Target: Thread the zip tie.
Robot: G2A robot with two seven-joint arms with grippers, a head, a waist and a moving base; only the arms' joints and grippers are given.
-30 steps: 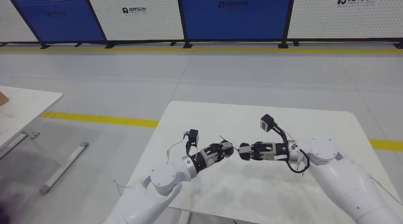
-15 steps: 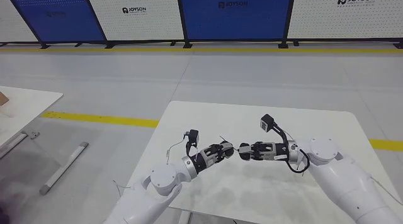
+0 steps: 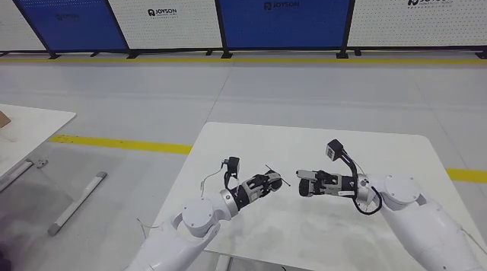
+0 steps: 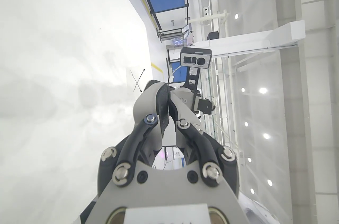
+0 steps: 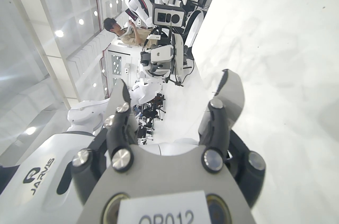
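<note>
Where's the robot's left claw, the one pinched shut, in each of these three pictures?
Top view: left gripper over the white table, pinching the zip tie, tips facing the right gripper across a gap.
Left wrist view: left gripper close up, fingers together.
Right wrist view: left gripper farther off, beyond the right gripper's open fingers.
Shared landmark: the white table.

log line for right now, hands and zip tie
left hand: shut on zip tie, over table | right hand: open, empty, apart from left hand | threaded: cannot tell
</note>
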